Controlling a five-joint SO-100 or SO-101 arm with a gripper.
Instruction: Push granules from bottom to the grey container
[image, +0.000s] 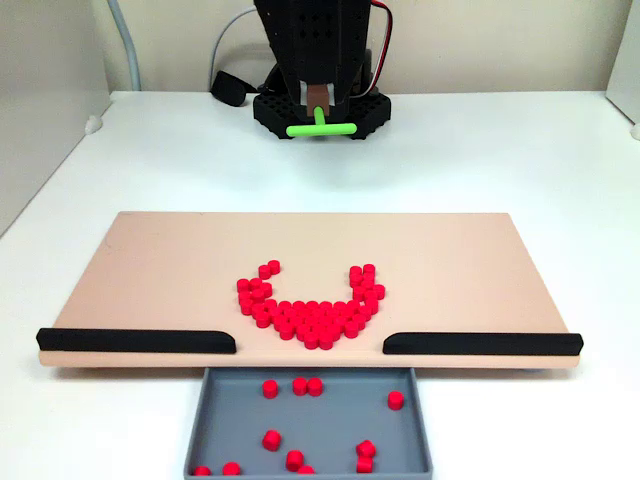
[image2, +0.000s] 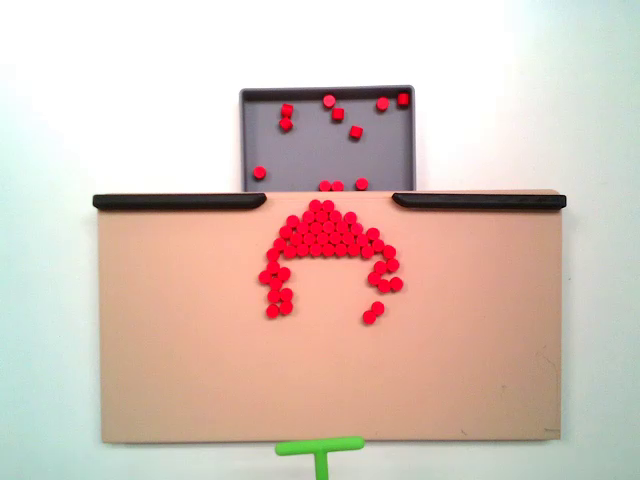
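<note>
Small red plastic granules (image: 312, 318) heaped at gap between black strips (image: 135, 341), funnelling toward shallow grey container (image: 212, 425). Claw (image: 319, 100) clamps green T-shaped stick (image: 320, 126), parked off flat tan board (image: 160, 265).

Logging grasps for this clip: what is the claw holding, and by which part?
The claw holds the green T-shaped stick by the top of its stem, crossbar hanging below.

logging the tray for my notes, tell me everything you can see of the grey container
The grey container is a shallow rectangular tray with low raised walls, matte grey and plastic-looking, narrower than the tan board. It lies flat on the white table, butted against the board's edge at the gap between the two black strips. About a dozen red granules lie scattered loose inside; most of its floor is bare.
</note>
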